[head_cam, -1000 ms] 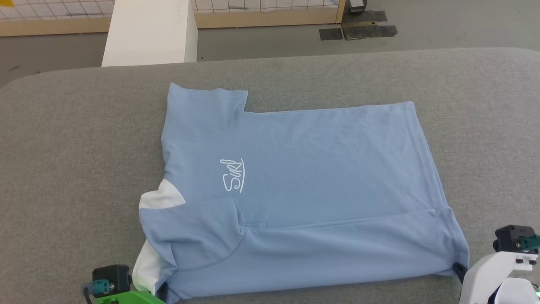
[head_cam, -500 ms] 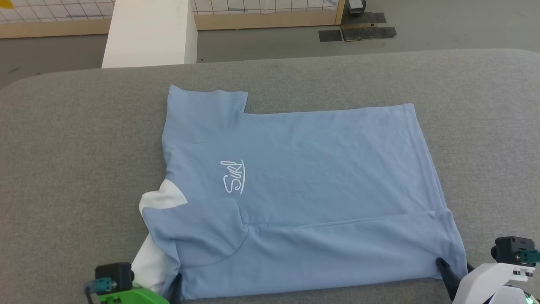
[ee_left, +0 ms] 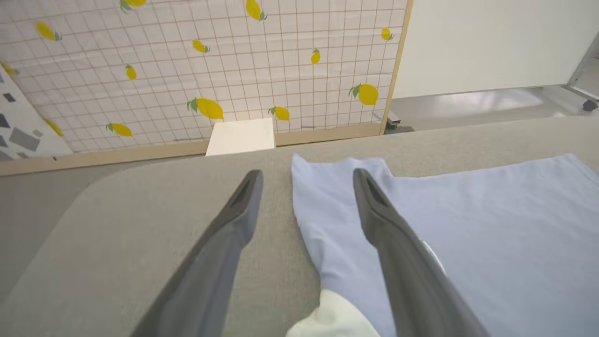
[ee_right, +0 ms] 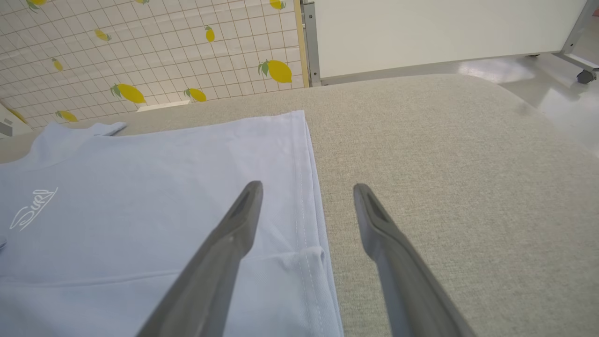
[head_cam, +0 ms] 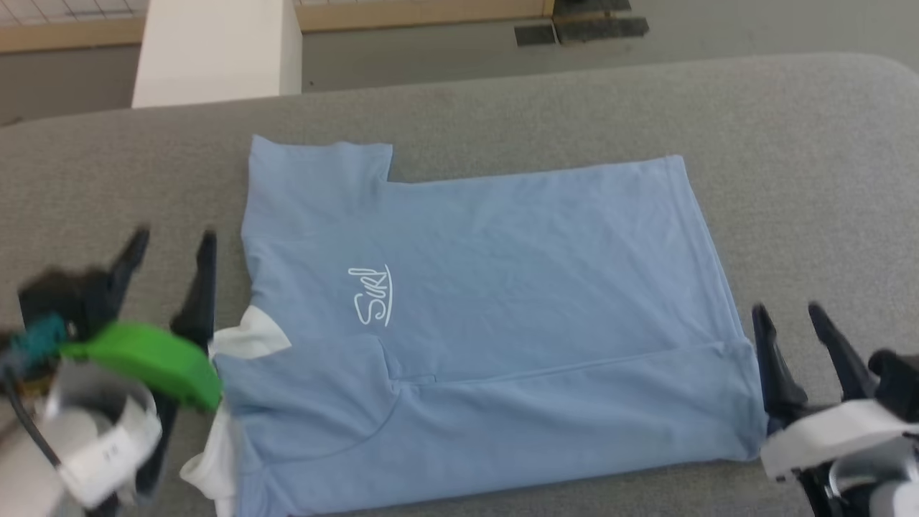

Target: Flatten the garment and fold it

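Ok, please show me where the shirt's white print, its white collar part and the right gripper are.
white print (head_cam: pixel 373 296): head view, middle of the lettering.
white collar part (head_cam: pixel 251 339): head view, the upper white patch.
right gripper (head_cam: pixel 786 309): head view, midway between its fingertips.

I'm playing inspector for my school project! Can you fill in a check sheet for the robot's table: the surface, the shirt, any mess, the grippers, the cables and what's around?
Surface: grey fabric-covered table, smooth, with rounded corners.
Job's things: light blue garment lies flat, its near long edge folded over onto itself; white collar part pokes out at the robot's left; white print faces up.
Clutter: nothing seen.
Grippers: left gripper open, holding nothing, at the collar end; right gripper open, holding nothing, at the hem end.
Cables: thin dark cable on the left wrist.
Surroundings: white block, lemon-print grid wall, grey floor with dark tape patches.
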`<state>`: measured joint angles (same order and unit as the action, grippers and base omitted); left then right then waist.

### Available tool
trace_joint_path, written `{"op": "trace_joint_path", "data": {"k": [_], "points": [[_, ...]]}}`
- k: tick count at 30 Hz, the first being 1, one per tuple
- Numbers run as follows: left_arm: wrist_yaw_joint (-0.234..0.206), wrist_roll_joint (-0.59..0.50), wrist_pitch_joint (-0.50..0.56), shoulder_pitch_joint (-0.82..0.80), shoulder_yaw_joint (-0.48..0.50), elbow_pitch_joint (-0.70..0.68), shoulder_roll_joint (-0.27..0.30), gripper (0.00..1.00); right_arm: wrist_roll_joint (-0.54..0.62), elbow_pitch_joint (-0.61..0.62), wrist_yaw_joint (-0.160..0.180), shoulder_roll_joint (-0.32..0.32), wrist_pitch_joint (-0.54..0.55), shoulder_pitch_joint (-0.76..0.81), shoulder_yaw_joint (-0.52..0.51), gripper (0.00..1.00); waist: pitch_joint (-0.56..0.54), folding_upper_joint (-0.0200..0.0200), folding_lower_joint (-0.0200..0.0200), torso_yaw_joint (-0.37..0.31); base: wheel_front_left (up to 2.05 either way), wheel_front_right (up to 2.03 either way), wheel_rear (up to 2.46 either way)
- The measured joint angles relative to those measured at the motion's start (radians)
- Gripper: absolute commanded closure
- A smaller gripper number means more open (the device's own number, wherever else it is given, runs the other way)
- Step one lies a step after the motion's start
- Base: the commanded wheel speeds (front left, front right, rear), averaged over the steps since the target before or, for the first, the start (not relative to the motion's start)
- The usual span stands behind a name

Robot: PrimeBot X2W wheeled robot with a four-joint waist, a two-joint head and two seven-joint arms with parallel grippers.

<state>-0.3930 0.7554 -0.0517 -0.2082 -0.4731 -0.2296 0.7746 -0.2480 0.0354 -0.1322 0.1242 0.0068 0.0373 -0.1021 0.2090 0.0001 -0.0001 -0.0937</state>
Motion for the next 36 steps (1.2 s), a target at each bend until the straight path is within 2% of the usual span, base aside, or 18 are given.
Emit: {"op": "trace_joint_path", "data": {"k": [4,7,11,14,17,21,27,30,31,32,33,36], "points": [[0.093,-0.007,0.053,-0.198,-0.002,0.089,0.004,0.0,0.003,0.015,0.0,0.027,-0.067,-0.08,0.058,0.0,0.052,0.0,0.0,-0.016,0.0,0.0,0.0],[0.141,-0.005,0.115,-0.337,-0.002,0.199,-0.001,0.0,0.004,0.018,0.0,0.038,-0.088,-0.14,0.095,0.0,0.097,0.0,0.0001,-0.032,0.0,0.0,0.0],[0.185,0.039,0.209,-0.5,0.005,0.333,-0.026,0.0,0.002,0.022,0.0,0.043,-0.097,-0.213,0.141,0.0,0.162,0.0,0.0001,-0.058,0.0,0.0,0.0],[0.198,0.062,0.301,-0.593,0.005,0.42,-0.03,0.0,-0.001,0.024,0.0,0.04,-0.102,-0.25,0.163,0.0,0.209,0.0,0.0001,-0.082,0.0,0.0,0.0],[0.194,0.1,0.41,-0.662,0.008,0.494,-0.029,0.0,-0.004,0.019,0.0,0.033,-0.11,-0.271,0.175,0.0,0.254,0.0,0.0002,-0.108,0.0,0.0,0.0],[0.167,0.095,0.556,-0.716,-0.022,0.553,-0.005,0.0,-0.009,-0.001,0.0,0.018,-0.125,-0.283,0.183,0.0,0.301,0.0,0.0004,-0.151,0.0,0.0,0.0],[0.089,0.102,0.738,-0.742,-0.048,0.574,0.016,0.0,-0.01,-0.024,0.0,0.012,-0.135,-0.283,0.193,0.0,0.354,0.0,0.0003,-0.209,0.0,0.0,0.0],[0.041,0.093,0.811,-0.763,-0.062,0.559,0.048,0.0,-0.01,-0.024,0.0,0.01,-0.137,-0.283,0.192,0.0,0.372,0.0,0.0002,-0.228,0.0,0.0,0.0],[0.03,0.085,0.838,-0.767,-0.071,0.548,0.058,0.4,-0.01,-0.024,0.0,0.009,-0.136,-0.283,0.192,0.0,0.378,0.0,0.0003,-0.232,0.0,0.0,0.0],[0.02,0.079,0.856,-0.773,-0.076,0.537,0.067,0.68,-0.008,-0.024,0.0,0.01,-0.133,-0.283,0.192,0.0,0.382,0.0,0.0003,-0.236,0.0,0.0,0.0],[0.01,0.079,0.868,-0.777,-0.076,0.529,0.071,1.0,-0.008,-0.024,0.0,0.011,-0.13,-0.283,0.192,0.0,0.386,0.0,0.0003,-0.237,0.0,0.0,0.0],[-0.003,0.082,0.904,-0.778,-0.08,0.499,0.075,1.0,-0.005,-0.023,0.0,0.025,-0.11,-0.301,0.197,0.0,0.39,0.0,0.0002,-0.235,0.0,0.0,0.0]]}}
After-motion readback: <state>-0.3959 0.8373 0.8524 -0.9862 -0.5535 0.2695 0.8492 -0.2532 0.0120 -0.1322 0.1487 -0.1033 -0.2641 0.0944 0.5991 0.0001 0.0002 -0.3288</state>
